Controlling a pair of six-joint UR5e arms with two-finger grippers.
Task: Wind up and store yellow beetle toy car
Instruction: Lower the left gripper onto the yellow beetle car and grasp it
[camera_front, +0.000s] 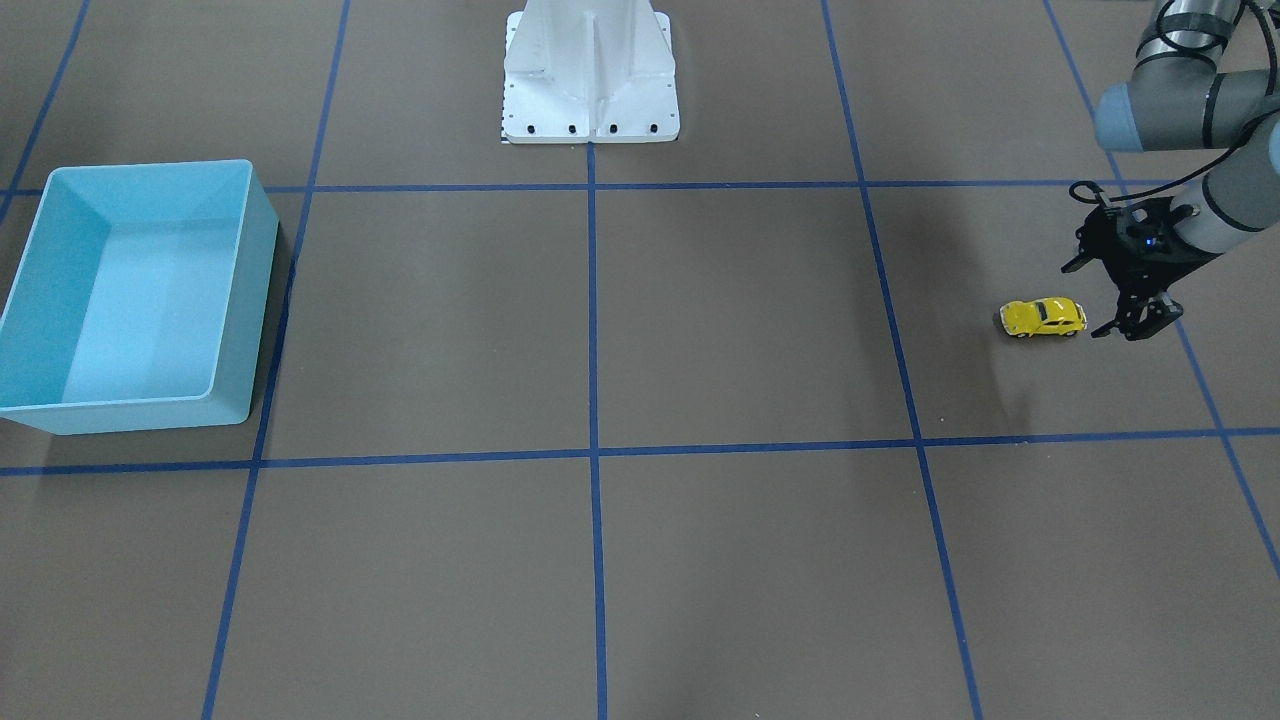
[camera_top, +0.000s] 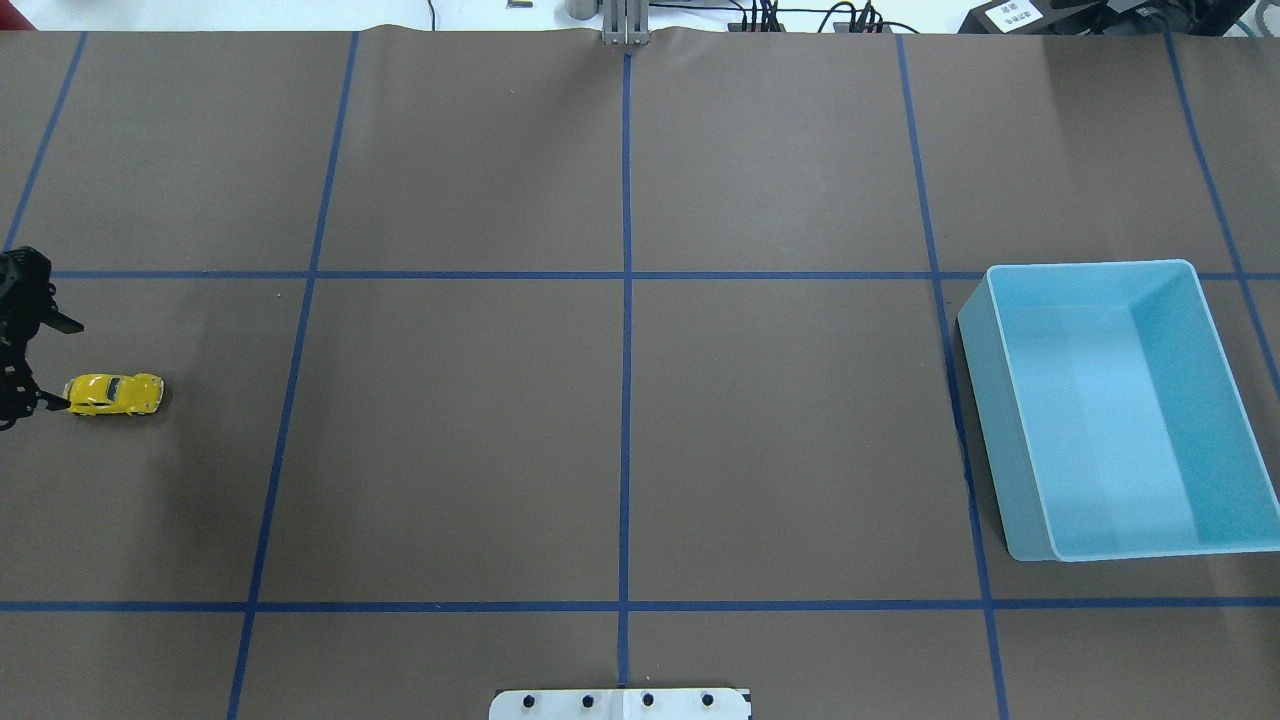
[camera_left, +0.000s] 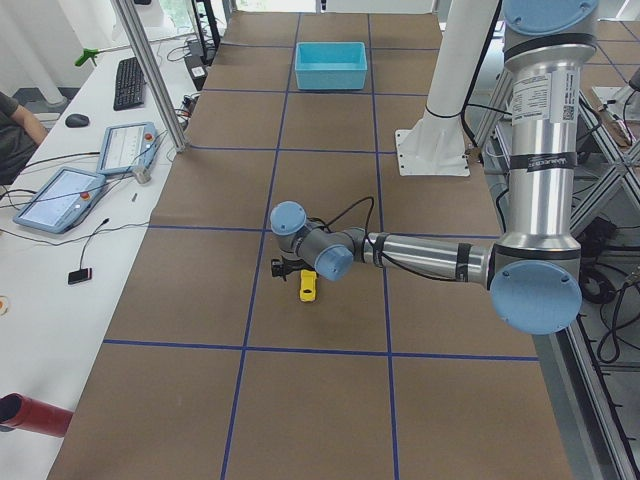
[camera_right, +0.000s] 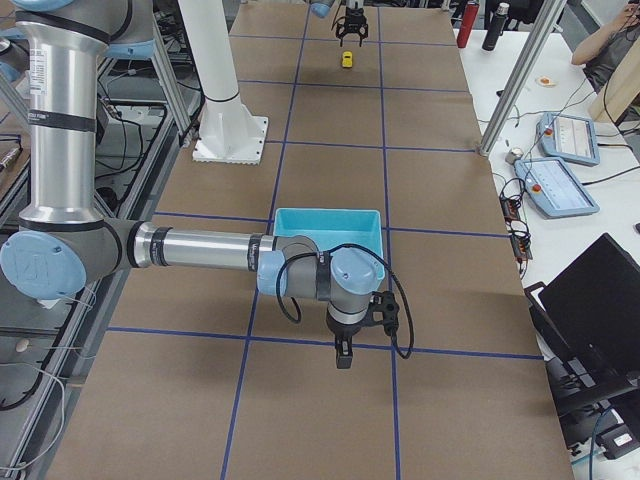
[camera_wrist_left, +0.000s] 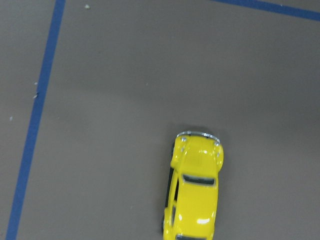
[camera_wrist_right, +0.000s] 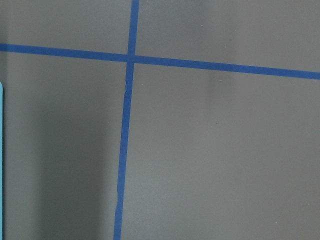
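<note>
Since the whole job begins with getting hold of the yellow beetle toy car (camera_top: 113, 394), what matters is how it lies against the left gripper (camera_front: 1135, 322). Reading the overhead view as a clock with 12 away from the robot, the car sits on its wheels on the brown table (camera_top: 460, 450), far out at the 9 o'clock end. Its long axis runs 9 to 3. The left gripper hangs just beside the car's 9 o'clock end, so the car lies at 3 o'clock from it. I cannot tell whether a fingertip touches the bumper. Its fingers look spread and hold nothing, and the car is not yet between them. The left wrist view shows the car low in the picture, partly cut off.

I'd judge the left gripper must shift toward 3 o'clock and straddle the car across its narrow width.

The light blue bin (camera_top: 1090, 265) stands well apart at the 3 o'clock end. The right gripper (camera_right: 343, 358) hangs beyond it, much farther from the car. Its fingers are spread wide.
</note>
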